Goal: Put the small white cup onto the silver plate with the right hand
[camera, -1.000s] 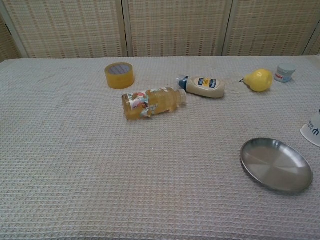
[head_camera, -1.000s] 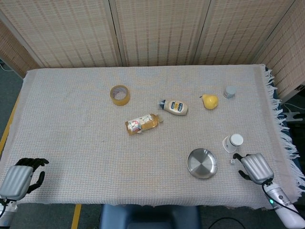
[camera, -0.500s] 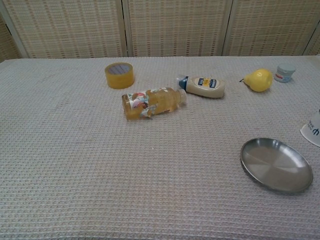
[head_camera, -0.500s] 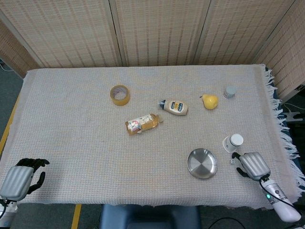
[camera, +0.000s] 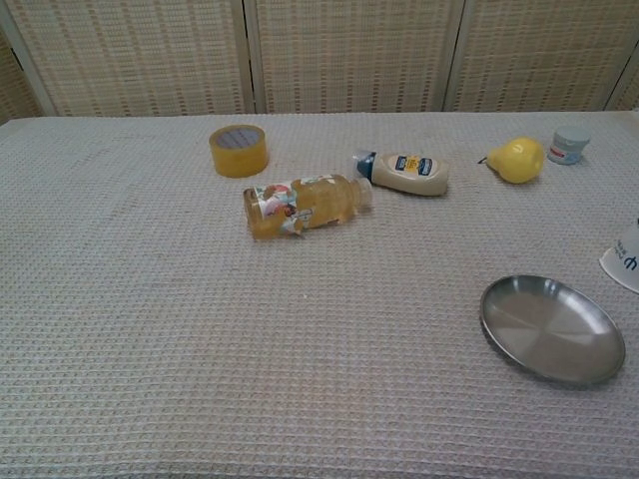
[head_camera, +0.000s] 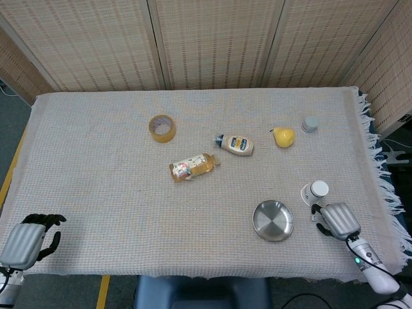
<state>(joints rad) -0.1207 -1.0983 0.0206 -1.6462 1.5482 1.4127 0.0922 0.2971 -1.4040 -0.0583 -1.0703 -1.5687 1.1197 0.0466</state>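
Observation:
The small white cup (head_camera: 315,191) stands upside down near the table's right edge; the chest view shows only part of this cup (camera: 626,260) at the frame's right border. The silver plate (head_camera: 273,220) sits left of and a little nearer than the cup, and is seen again as the plate (camera: 552,329) in the chest view. My right hand (head_camera: 337,219) is just in front of the cup, back upward, dark fingertips (head_camera: 317,209) pointing at it without touching it, holding nothing. My left hand (head_camera: 26,239) hovers at the near left corner, empty. Neither hand appears in the chest view.
A roll of yellow tape (head_camera: 161,127), a tipped juice bottle (head_camera: 193,167) and a lying mayonnaise bottle (head_camera: 235,144) occupy the middle. A yellow pear (head_camera: 283,136) and a small grey jar (head_camera: 310,123) stand at the back right. The fringed cloth edge (head_camera: 380,180) runs down the right.
My right hand has crept forward and slightly left, closing on the white cup. The left hand and all objects stay put.

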